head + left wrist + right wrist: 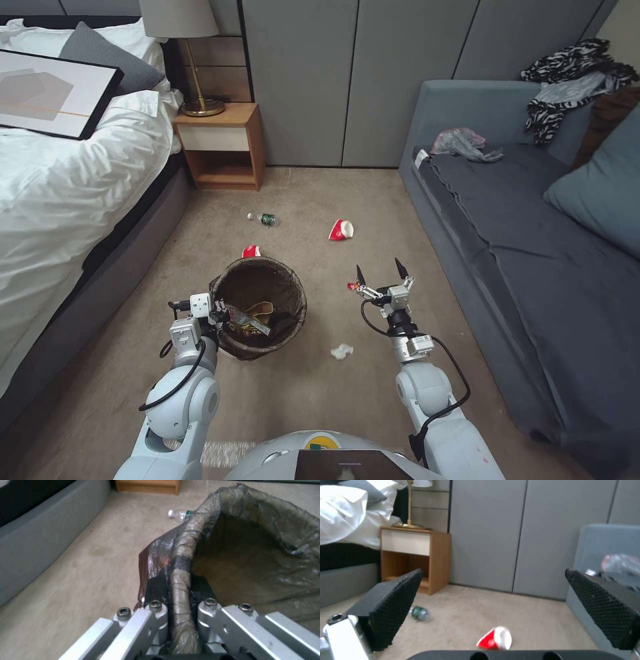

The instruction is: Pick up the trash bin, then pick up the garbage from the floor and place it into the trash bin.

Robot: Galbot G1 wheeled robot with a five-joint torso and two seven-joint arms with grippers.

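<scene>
Item: small round trash bin [261, 308] with a dark brown bag liner folded over its rim. Position: held at the robot's left front, above the beige short-pile carpet floor [320, 193], mouth up and tipped a little toward the robot. Contents: crumpled brown paper and a shiny wrapper.

Item: left gripper [215, 313]. Clamped on the near-left rim of the trash bin; the left wrist view shows one finger inside the liner and one outside, pinching the rolled edge. The hold at the rim keeps the mouth open and clear for drops from the other side.

Item: right gripper [382, 270]. Black textured fingers spread wide, nothing between them, raised over the floor to the right of the trash bin and aimed ahead at the litter, likely readied for the next pick.

Garbage on the floor:
- crushed red-and-white paper cup [341, 230], ahead of the right gripper, lying on its side.
- small clear plastic bottle with a green label [263, 218], farther off toward the wooden nightstand [223, 143].
- red-and-white scrap [251, 251], just behind the trash bin's far rim, partly hidden; possibly a second cup.
- small red fragment [351, 286], just beside the right gripper's left fingertip.
- white crumpled tissue [341, 351], between the trash bin and the right arm.

Status, by judgement: bin secured; collection partly done.
</scene>
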